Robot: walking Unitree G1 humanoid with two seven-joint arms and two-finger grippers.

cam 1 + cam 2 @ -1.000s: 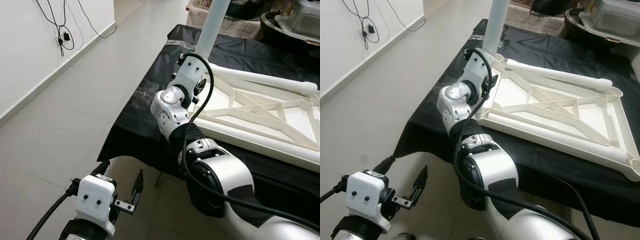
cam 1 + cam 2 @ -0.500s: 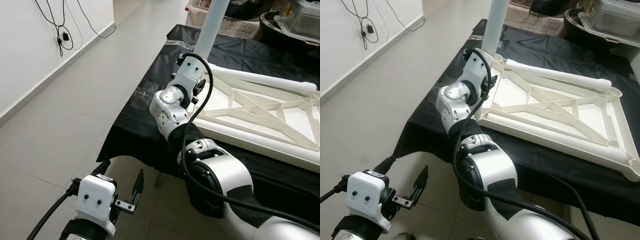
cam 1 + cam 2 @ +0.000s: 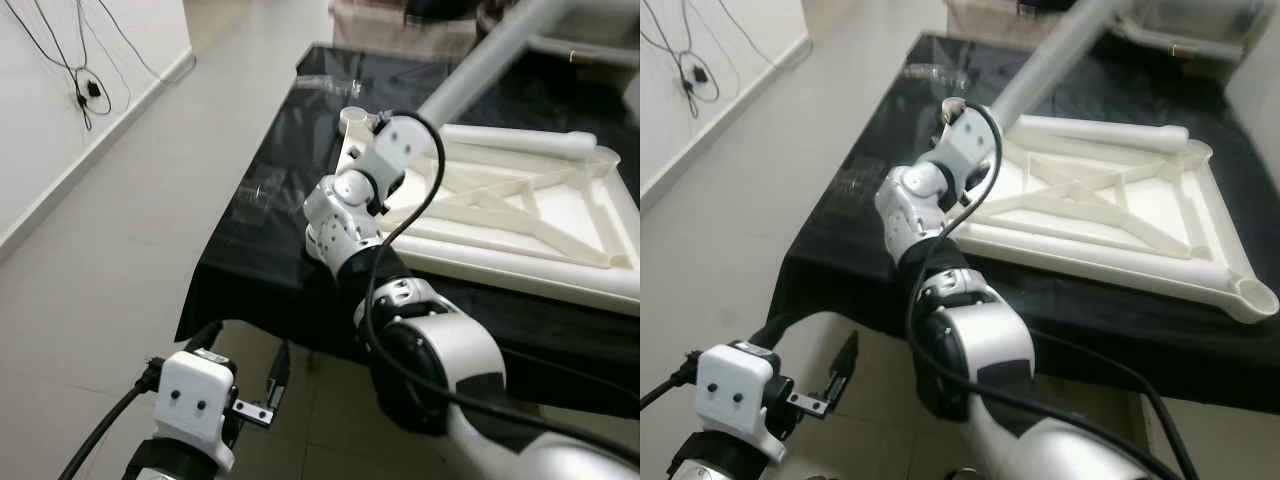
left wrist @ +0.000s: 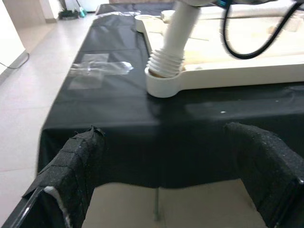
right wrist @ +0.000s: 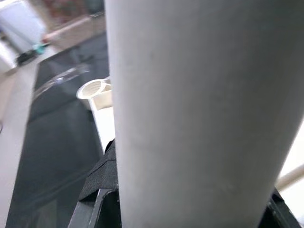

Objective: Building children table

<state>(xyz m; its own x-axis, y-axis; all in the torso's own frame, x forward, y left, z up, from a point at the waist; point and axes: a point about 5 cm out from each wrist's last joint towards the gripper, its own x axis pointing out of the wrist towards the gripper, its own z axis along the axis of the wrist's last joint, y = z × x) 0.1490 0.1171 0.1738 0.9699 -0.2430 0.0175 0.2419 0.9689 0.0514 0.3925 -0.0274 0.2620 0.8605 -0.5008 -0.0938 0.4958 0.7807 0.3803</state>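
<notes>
The right gripper was largely hidden: in the eye views the silver right arm covered it, and in the right wrist view the white table leg blocked nearly everything, leaving only black finger pads visible at either side of the tube. The pads pressed against the leg on both sides, so the gripper was clamped on it. The leg's upper end ran out of the top of the eye views, and its threaded lower end was concealed there behind the arm.

The leg leaned away from the robot and to its right, rising from the near-left corner of the upturned white tabletop, which lay on the table under a black cloth. The left wrist view supplied what the eye views lacked: the leg's ribbed, threaded end sitting tilted in the round corner socket of the tabletop.

A second loose white leg lay along the far edge of the tabletop, and another open socket showed at the near-right corner.

The left gripper hung low off the near-left corner of the table, above the tiled floor, its fingers spread wide apart and holding nothing. Black cables hung on the wall at the left.
</notes>
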